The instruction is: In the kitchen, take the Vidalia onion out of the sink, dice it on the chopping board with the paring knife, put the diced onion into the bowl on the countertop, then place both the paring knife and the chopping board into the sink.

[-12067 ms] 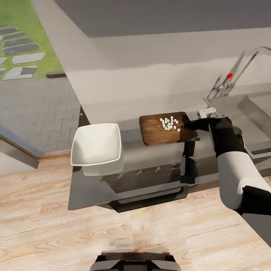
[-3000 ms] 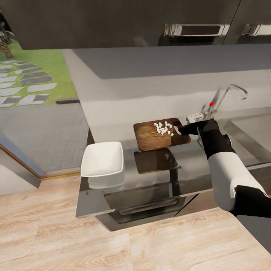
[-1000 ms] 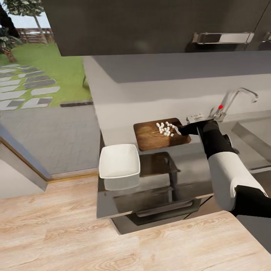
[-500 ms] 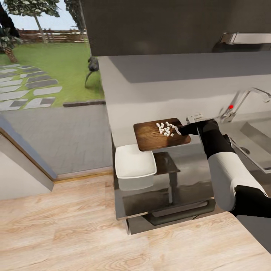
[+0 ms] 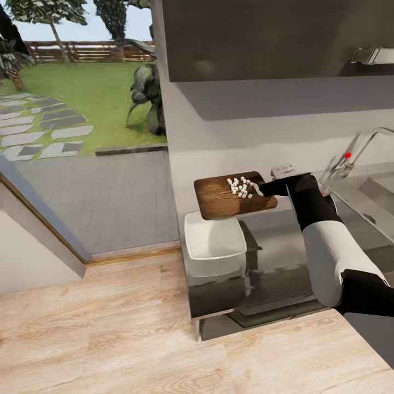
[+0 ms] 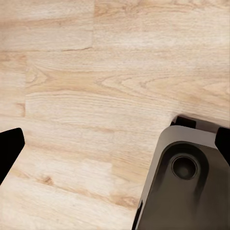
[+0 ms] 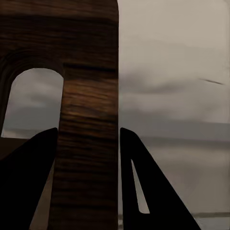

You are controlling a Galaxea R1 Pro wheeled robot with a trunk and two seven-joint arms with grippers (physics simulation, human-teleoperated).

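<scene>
Right tool [image 7: 88, 158] clamped on chopping board [image 5: 232, 197] above bowl [image 5: 214, 243], left tool [image 6: 115, 143] seemingly apart

Bright, soft daylight render; glossy countertop [image 5: 273, 257] reflects, right wrist view dim.

Dark brown wood-grained chopping board [image 5: 232, 198] carries white diced onion [image 5: 241, 186]; white bowl [image 5: 214, 243] on glossy grey countertop [image 5: 284, 251].

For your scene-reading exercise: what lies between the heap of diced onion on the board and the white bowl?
In the head view, bare wood of the chopping board separates the diced onion from the bowl.
</scene>
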